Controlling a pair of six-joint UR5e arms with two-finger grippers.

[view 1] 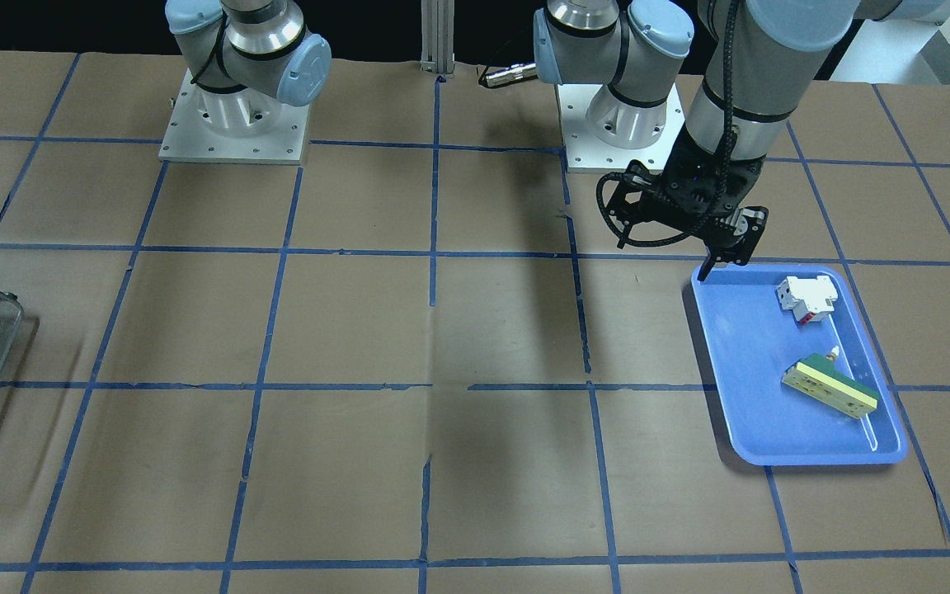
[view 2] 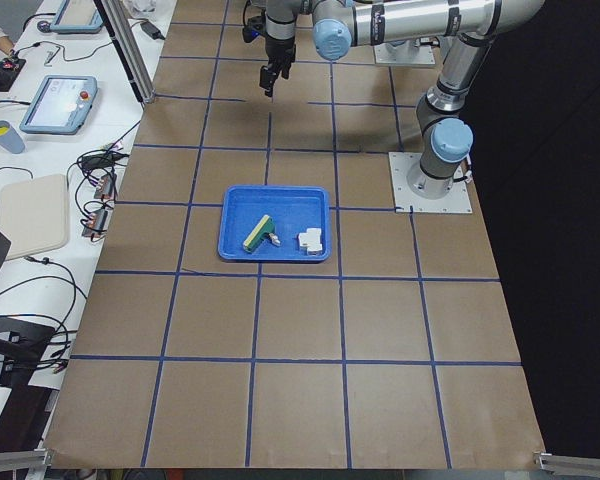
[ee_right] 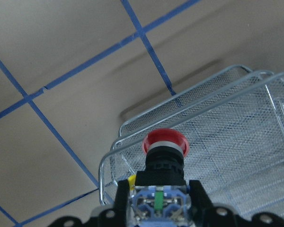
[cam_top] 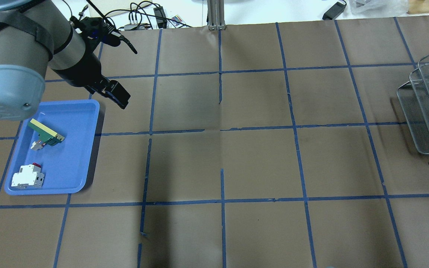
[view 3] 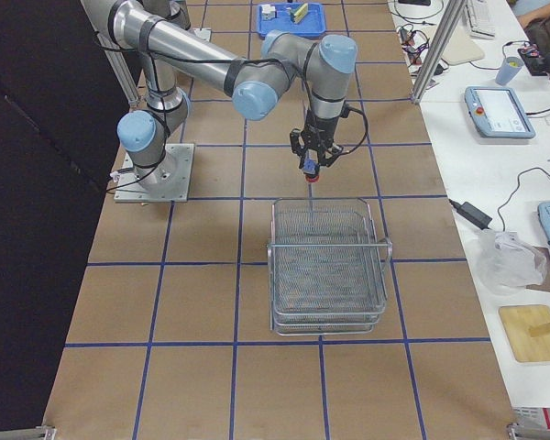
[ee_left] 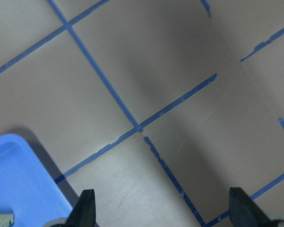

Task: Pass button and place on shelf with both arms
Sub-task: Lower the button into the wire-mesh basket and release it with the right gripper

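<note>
No words, numbers, brand names or signs can be read in any view. The button is seen close up from the right wrist, but no lettering can be made out on its red cap or on the block at its back. The breaker is too small for any print on its white face to be read. The pendant on the side bench has a lit screen, but it is too small and blurred to read.
</note>
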